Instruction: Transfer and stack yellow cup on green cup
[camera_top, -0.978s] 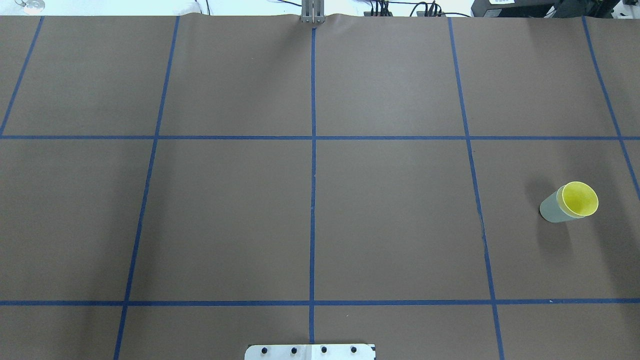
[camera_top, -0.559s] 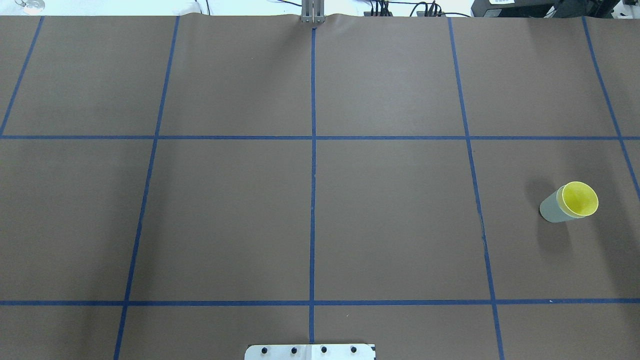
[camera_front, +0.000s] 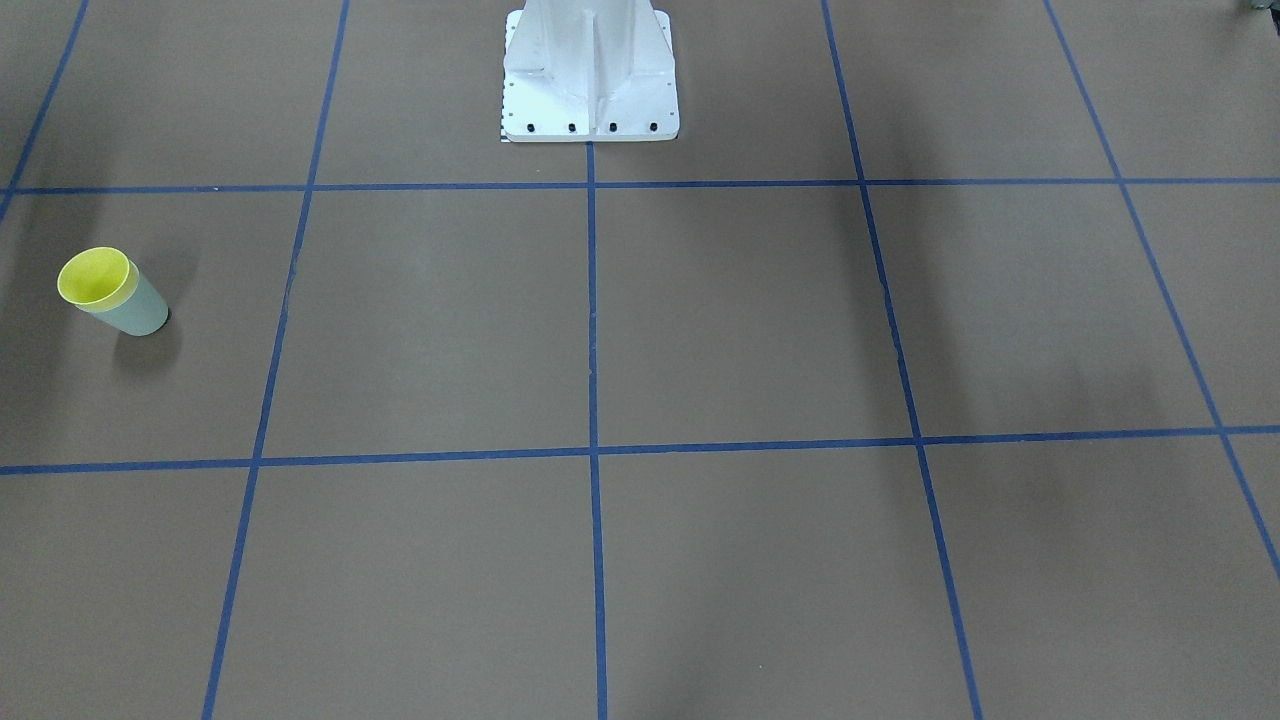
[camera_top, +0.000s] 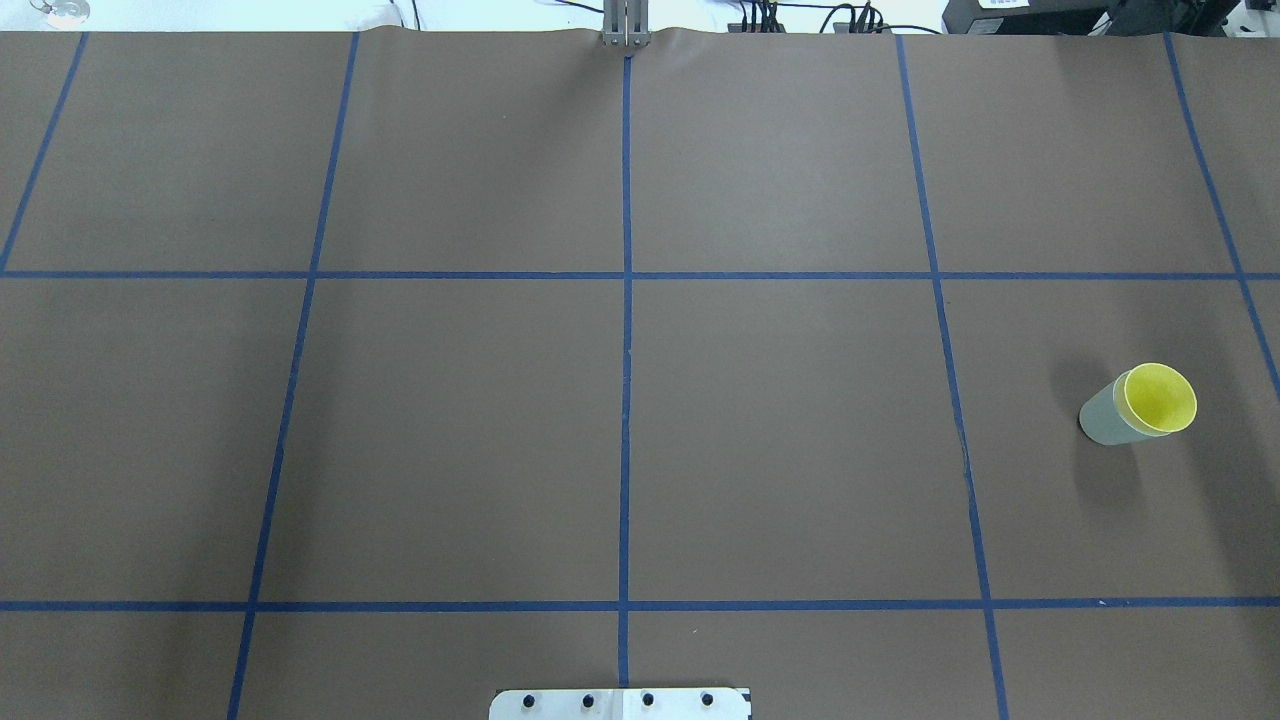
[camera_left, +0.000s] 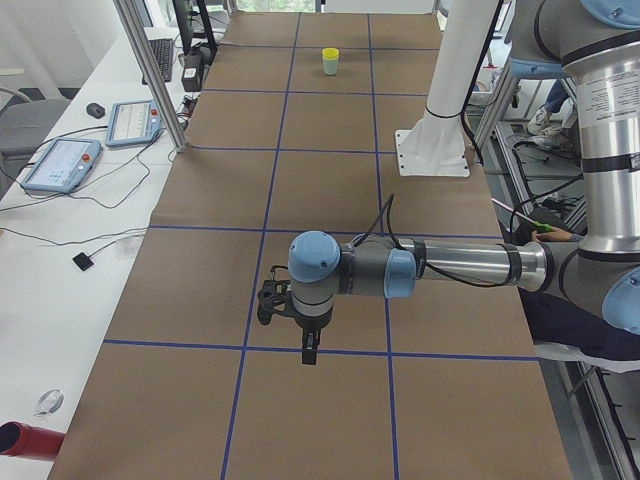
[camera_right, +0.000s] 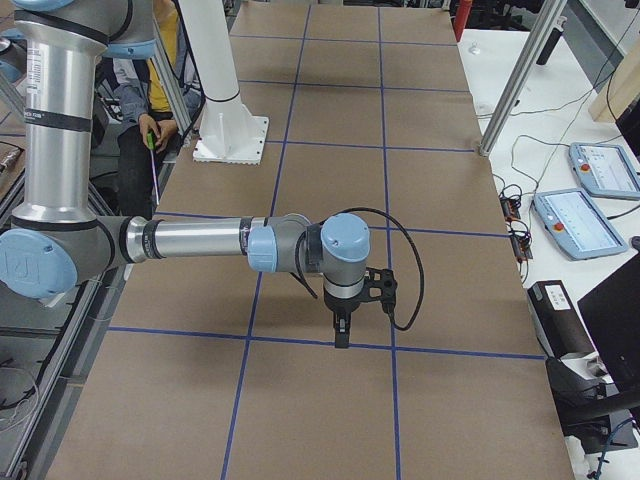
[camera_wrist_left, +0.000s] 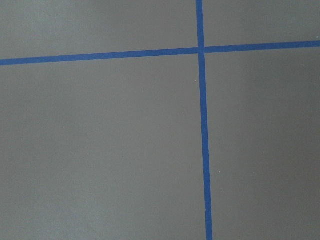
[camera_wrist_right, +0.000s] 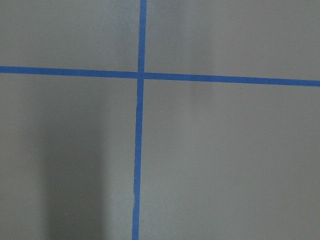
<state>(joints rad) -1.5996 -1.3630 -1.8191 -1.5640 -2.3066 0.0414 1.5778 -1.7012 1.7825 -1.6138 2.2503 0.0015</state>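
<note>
Hidden inside green cup (camera_top: 1103, 422): yellow cup (camera_top: 1160, 398) body (rim shows).

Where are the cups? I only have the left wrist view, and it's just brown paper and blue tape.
Observer: On the robot's right side. The yellow cup is nested inside the green cup, upright.
Operator: Left arm near them?
Observer: No. The left arm reaches over the table's opposite end, far from the cups.
Operator: Jaws open?
Observer: Cannot tell. They point down at the table and show only in the side views.
</note>
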